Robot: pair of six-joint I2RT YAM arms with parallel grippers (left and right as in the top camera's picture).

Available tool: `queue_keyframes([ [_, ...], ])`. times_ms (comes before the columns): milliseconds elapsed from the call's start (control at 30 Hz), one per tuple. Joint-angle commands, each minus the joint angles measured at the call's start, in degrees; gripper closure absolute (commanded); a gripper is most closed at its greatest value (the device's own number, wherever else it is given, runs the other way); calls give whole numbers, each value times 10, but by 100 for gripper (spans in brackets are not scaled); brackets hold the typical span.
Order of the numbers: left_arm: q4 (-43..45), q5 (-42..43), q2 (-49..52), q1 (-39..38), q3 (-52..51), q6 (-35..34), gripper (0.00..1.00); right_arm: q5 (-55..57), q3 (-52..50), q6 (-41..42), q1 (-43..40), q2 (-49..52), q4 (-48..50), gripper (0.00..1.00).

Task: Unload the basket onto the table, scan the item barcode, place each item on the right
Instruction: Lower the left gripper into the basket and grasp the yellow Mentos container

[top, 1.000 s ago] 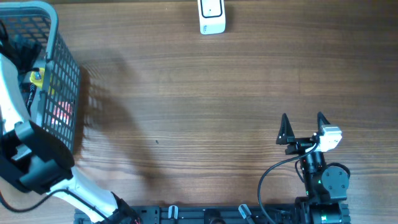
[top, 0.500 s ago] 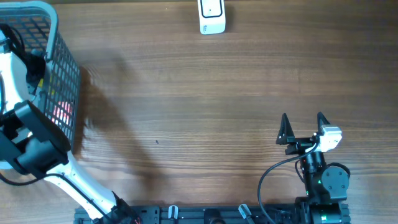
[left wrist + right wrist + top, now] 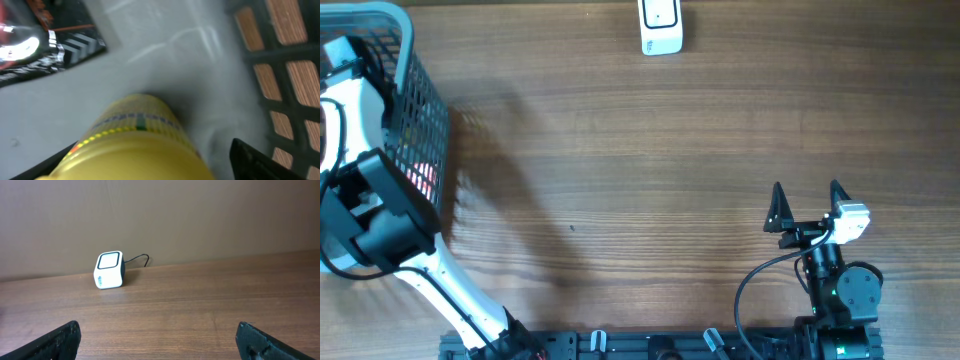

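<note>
A yellow round container (image 3: 140, 145) with a patterned band lies on the grey floor of the basket (image 3: 295, 75). My left gripper (image 3: 150, 167) straddles it, open. The dark right finger (image 3: 255, 160) stands a little clear of its side. The left finger touches or nearly touches it at the lower left. From overhead, the left arm (image 3: 370, 210) reaches into the black mesh basket (image 3: 420, 120) and hides the gripper and the item. The white scanner (image 3: 661, 27) (image 3: 108, 270) sits at the table's far edge. My right gripper (image 3: 807, 200) (image 3: 160, 340) rests open and empty over the wood.
A black packet with white stripes (image 3: 55, 45) lies in the basket beyond the yellow container. Something pink-red (image 3: 420, 178) shows through the basket's mesh wall. A cable runs from the scanner toward the wall in the right wrist view.
The left arm has pushed further down into the basket. It now covers the yellow item that showed in the overhead view a second ago. The right arm has not moved.
</note>
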Motion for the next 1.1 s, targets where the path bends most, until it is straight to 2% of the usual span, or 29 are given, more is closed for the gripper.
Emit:
queue_keyframes([
  [0,7,-3,9,-16,9,-2,19,-7,-5,-2,1,-1,3,0],
  [67,7,-4,9,-17,9,-2,13,-7,-5,-2,1,-1,3,0],
  [100,7,-4,9,-17,9,-2,13,-7,-5,-2,1,-1,3,0],
  [267,7,-4,9,-14,9,-2,23,-7,-5,-2,1,-1,3,0],
  [367,7,-4,9,-11,9,-2,37,-7,-5,-2,1,-1,3,0],
  [867,-1,-4,9,-3,9,-2,44,-7,-5,-2,1,-1,3,0],
  [1000,-6,-4,4,2,9,-2,55,-7,-5,-2,1,-1,3,0],
  [1067,-6,-6,0,4,9,-2,54,-7,-5,-2,1,-1,3,0],
])
